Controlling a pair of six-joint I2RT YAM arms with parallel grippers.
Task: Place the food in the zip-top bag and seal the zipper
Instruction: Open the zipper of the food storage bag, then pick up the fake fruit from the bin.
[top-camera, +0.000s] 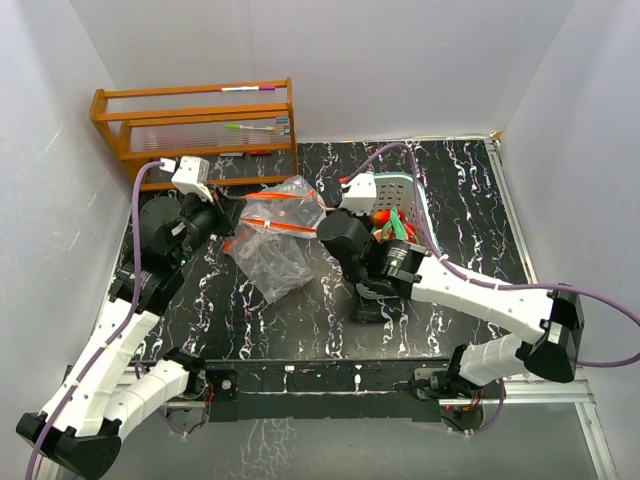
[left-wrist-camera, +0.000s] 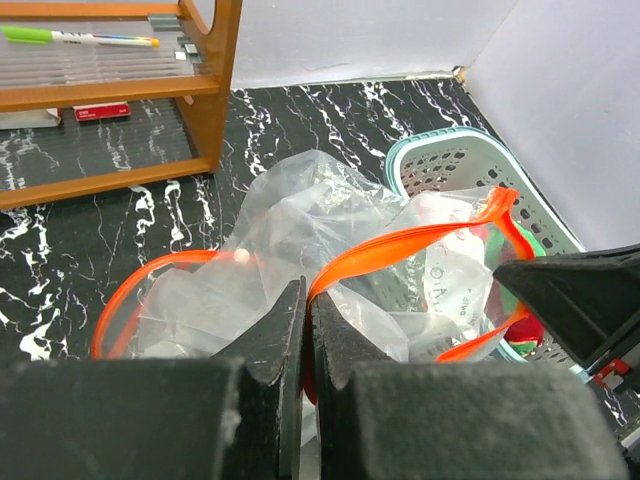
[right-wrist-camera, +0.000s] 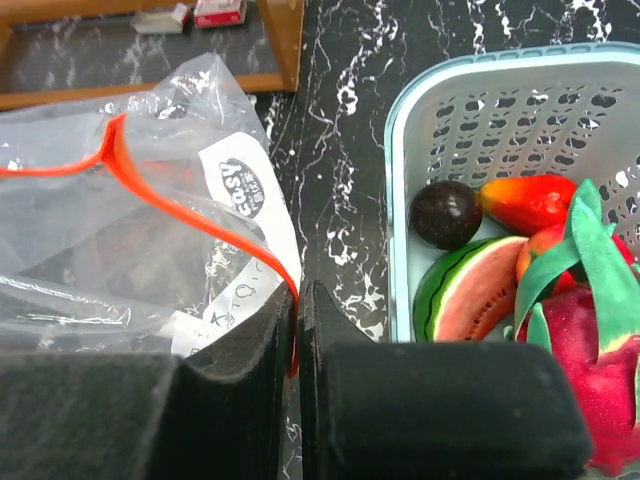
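Observation:
The clear zip-top bag (top-camera: 272, 243) lies crumpled mid-table, held up between both arms. Its red-orange zipper (left-wrist-camera: 400, 245) runs into my left gripper (left-wrist-camera: 307, 300), which is shut on it. My right gripper (right-wrist-camera: 297, 305) is shut on the other side of the zipper (right-wrist-camera: 150, 190), beside the basket. The bag's mouth gapes between the two grips. The food sits in the teal basket (right-wrist-camera: 400, 130): a dark purple fruit (right-wrist-camera: 446, 213), a watermelon slice (right-wrist-camera: 470, 290), a red-orange fruit (right-wrist-camera: 528, 200) and a pink dragon fruit (right-wrist-camera: 585, 350). No food shows inside the bag.
A wooden rack (top-camera: 195, 125) with pens stands at the back left, just behind the bag. The teal basket (top-camera: 405, 205) sits right of the bag, partly under my right arm. White walls close in at the back and both sides.

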